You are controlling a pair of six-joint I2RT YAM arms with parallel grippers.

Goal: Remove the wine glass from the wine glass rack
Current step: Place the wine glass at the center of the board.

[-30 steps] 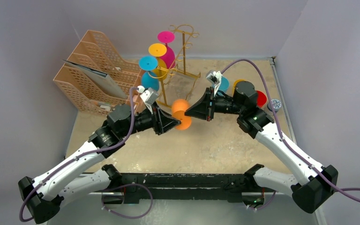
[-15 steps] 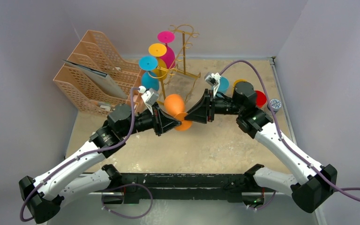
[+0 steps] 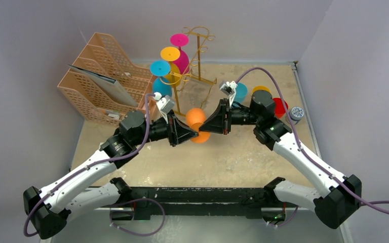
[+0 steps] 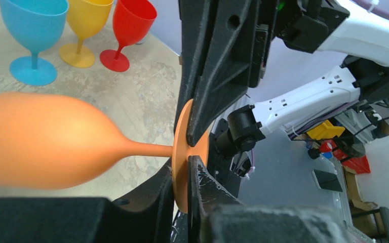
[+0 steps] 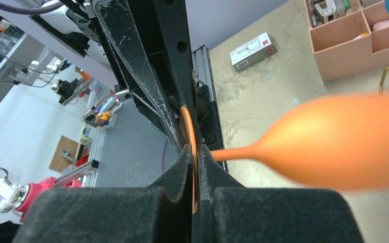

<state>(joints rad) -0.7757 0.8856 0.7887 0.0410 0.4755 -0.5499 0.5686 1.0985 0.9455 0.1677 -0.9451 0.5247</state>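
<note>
The orange wine glass (image 4: 45, 139) lies sideways and off the tabletop (image 4: 137, 91), its blurred bowl to the left and its stem running right to a round foot. The left gripper (image 4: 185, 169) pinches the foot's edge from one side, and the right gripper (image 4: 195, 126) is clamped on its edge from the opposite side. Behind, a blue wine glass (image 4: 33, 30), a yellow wine glass (image 4: 83, 23) and a red wine glass (image 4: 131, 25) stand upright in a row

Wine glass (image 4: 45, 139) matt plastic & rack (image 3: 201, 61) glossy gold metal wire.
</note>
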